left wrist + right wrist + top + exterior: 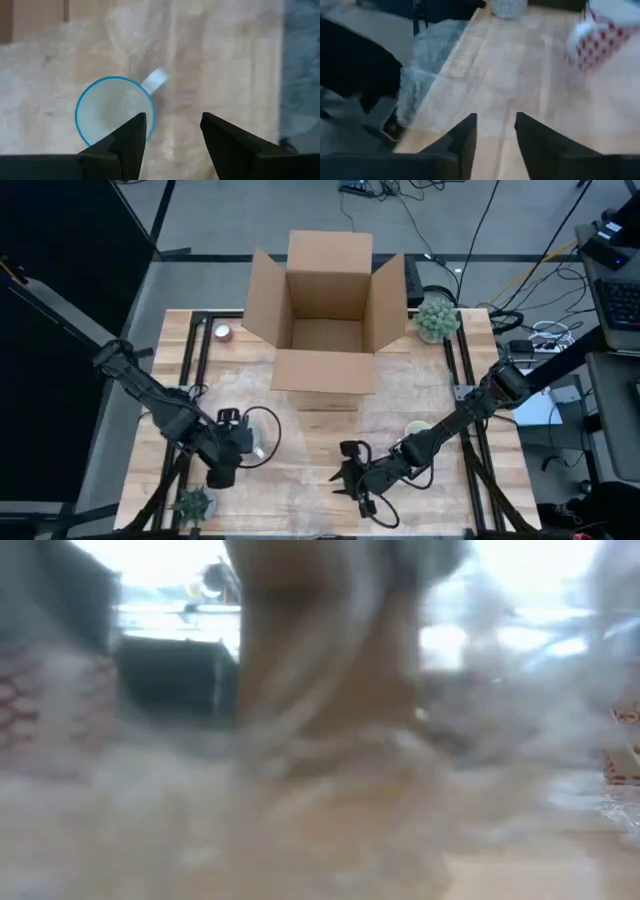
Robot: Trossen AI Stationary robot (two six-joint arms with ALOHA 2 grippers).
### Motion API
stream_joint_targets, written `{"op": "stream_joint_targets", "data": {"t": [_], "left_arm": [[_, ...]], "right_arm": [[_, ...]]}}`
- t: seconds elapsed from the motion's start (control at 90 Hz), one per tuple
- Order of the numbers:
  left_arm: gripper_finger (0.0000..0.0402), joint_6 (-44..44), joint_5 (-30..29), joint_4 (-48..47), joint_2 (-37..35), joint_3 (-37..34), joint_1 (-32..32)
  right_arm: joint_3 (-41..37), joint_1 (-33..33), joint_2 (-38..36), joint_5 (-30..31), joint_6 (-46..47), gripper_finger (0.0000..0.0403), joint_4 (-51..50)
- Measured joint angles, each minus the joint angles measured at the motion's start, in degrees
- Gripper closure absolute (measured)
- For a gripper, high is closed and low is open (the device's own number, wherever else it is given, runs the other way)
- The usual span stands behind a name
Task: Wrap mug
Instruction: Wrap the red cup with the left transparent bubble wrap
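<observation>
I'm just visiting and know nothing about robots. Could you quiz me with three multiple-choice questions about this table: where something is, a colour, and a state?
1. Where is the brown cardboard box?
A. Far edge of the wooden table, middle
B. Under the left hand
C. On the floor

2. What colour is the rim of the white mug?
A. Red
B. Blue
C. Green

3. How is the box?
A. Taped shut
B. Crushed flat
C. Flaps open

Answers: 1 A, the high view shows it centred at the far edge. 2 B, the left wrist view shows a blue rim. 3 C, four flaps spread outward.
</observation>
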Motion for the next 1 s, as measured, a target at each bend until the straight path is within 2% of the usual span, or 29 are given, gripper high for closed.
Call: {"op": "stream_joint_targets", "data": {"t": [0.156,0.578,0.733,1.0], "left_arm": [[0.0221,-2.5,-1.5,0.7,-0.4,0.0,-3.2],[0.0221,-3.8,-3.5,2.3,-0.2,-0.1,-5.4],[0.0221,-3.8,-4.3,2.3,-0.2,-0.1,-5.4],[0.0221,-3.8,-5.1,2.3,-0.2,-0.2,-5.4]], "right_arm": [[2.6,1.6,6.5,-0.4,-7.4,0.0255,-2.5],[10.9,7.4,19.5,2.5,-11.5,0.0254,2.3],[13.7,8.1,22.3,8.2,-12.1,0.0254,2.3],[14.8,7.8,22.9,8.4,-14.6,0.0257,7.2]]}}
